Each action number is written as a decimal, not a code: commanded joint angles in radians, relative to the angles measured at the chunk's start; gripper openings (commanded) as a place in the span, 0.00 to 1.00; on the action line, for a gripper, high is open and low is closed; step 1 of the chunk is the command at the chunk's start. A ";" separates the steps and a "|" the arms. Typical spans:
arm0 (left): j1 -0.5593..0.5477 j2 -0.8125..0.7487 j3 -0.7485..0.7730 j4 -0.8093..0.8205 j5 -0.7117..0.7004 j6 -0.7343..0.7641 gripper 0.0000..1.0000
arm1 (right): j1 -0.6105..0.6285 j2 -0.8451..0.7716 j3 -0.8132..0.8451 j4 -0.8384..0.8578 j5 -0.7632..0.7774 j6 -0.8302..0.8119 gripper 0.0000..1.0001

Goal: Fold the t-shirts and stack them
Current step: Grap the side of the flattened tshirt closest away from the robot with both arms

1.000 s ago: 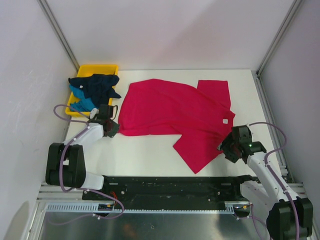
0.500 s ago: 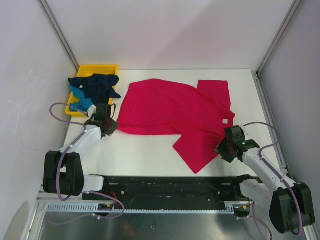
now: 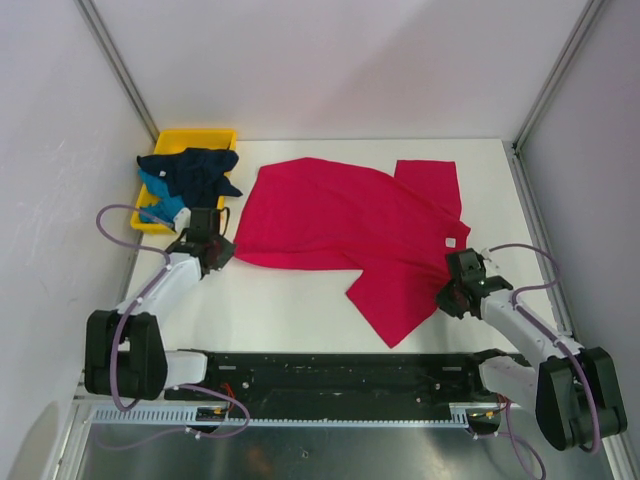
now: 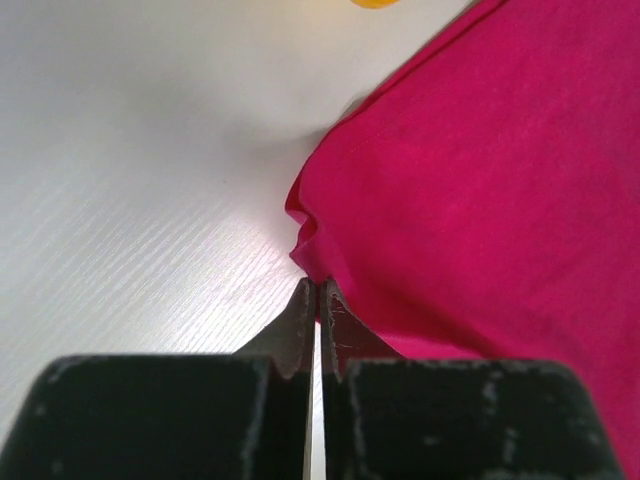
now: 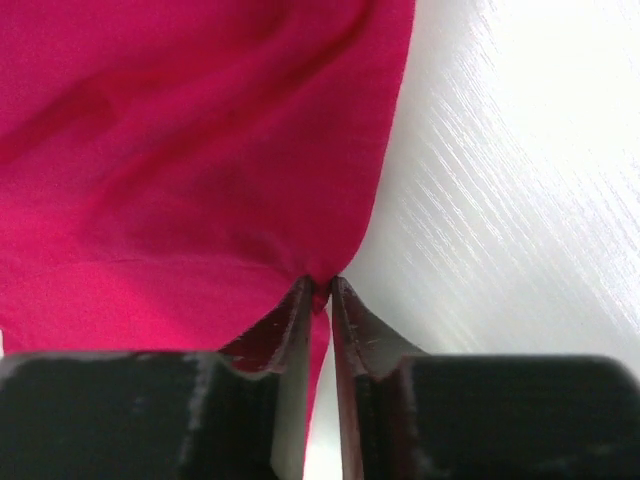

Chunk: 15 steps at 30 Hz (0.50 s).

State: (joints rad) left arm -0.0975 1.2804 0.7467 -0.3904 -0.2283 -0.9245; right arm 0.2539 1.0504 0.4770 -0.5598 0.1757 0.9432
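White tabletop [image 3: 300, 305] carries the crimson-pink t-shirt [image 3: 340, 220], spread between both grippers. At its fingertips the left gripper [image 4: 318, 292] pinches one corner; the right gripper [image 5: 320, 288] pinches the opposite edge, likely to lift a fold.

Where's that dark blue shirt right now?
In the top view, the dark navy shirt lies heaped in the yellow tray at the far left, over the teal shirt, just beyond the left gripper.
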 commanded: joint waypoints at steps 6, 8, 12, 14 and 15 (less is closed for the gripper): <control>0.010 -0.105 -0.041 -0.015 -0.027 0.058 0.00 | -0.104 -0.143 0.041 -0.139 0.022 -0.030 0.00; 0.010 -0.127 -0.059 -0.027 -0.032 0.064 0.00 | -0.176 -0.215 0.047 -0.204 -0.026 -0.053 0.00; 0.010 -0.172 -0.106 -0.056 -0.036 0.068 0.00 | -0.302 -0.300 0.057 -0.318 -0.116 -0.071 0.00; 0.010 -0.192 -0.139 -0.074 -0.038 0.064 0.00 | -0.325 -0.296 0.068 -0.372 -0.136 -0.038 0.00; 0.010 -0.201 -0.157 -0.084 -0.042 0.060 0.00 | -0.336 -0.284 0.073 -0.393 -0.148 -0.028 0.00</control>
State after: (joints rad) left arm -0.0967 1.1290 0.6437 -0.4263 -0.2329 -0.8818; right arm -0.0410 0.7586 0.5018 -0.7959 0.0952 0.8974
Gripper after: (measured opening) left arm 0.009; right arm 0.010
